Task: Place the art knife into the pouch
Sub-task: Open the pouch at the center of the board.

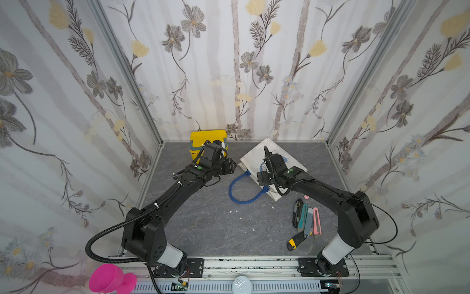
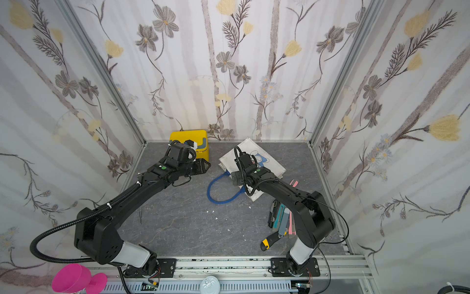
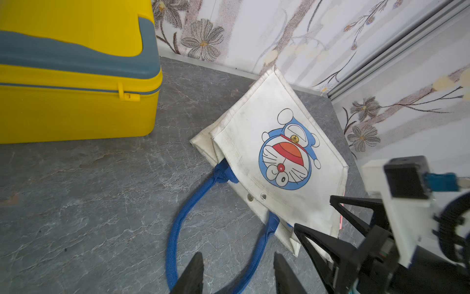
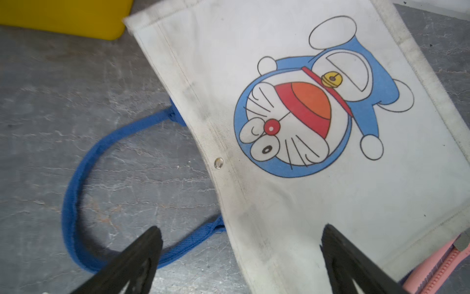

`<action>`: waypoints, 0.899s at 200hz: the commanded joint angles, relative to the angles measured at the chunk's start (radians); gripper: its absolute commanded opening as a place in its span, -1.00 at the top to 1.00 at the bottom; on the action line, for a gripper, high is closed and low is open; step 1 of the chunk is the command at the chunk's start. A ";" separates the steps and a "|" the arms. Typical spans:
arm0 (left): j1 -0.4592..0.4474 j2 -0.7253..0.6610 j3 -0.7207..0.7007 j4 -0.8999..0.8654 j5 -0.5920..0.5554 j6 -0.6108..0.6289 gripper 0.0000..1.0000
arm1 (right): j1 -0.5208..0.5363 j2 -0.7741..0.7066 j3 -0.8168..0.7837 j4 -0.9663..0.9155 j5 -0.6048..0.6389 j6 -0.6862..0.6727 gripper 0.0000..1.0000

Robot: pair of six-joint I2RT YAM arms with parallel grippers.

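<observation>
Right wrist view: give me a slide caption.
Open fingers over the edge of the cartoon-printed pouch, a pink knife at its corner.

In a top view the grey table (image 1: 208,229) lies open across the lower middle of the frame, while the yellow box (image 1: 203,136) blocks the upper middle, the pouch (image 1: 254,159) and its blue rope handle (image 1: 232,196) fill the centre right, and utility knives (image 1: 306,219) crowd the lower right.
</observation>
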 commanded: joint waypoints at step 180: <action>0.177 -0.248 -0.265 0.136 0.119 -0.067 0.03 | 0.170 0.491 0.383 -0.379 0.762 -0.148 -1.00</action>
